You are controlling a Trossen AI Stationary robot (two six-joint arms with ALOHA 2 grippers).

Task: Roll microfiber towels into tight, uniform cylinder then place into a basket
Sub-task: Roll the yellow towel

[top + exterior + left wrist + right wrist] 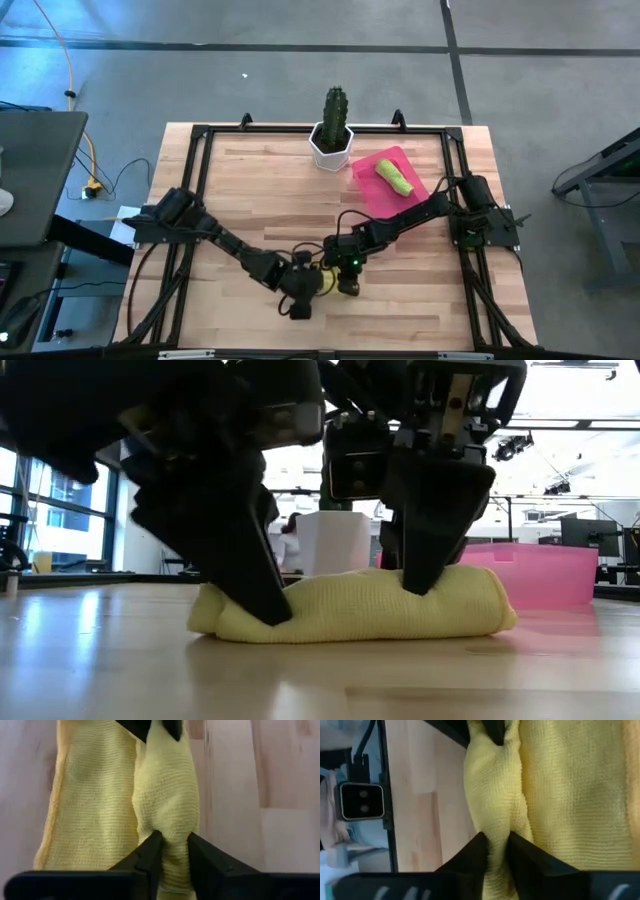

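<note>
Yellow towel (pixel 360 605) (no legible writing)

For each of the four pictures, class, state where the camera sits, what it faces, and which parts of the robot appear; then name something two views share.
High view: above, looking down at a slant on the table; both arms, pink basket holding the green towel, cactus pot.
Low view: at tabletop height, looking level at the yellow towel; both grippers come down onto it.
Left wrist view: left gripper pinching a towel fold.
Right wrist view: right gripper pinching likewise.
Shared: both wrist views show the yellow towel, with the other gripper at its far end.
</note>
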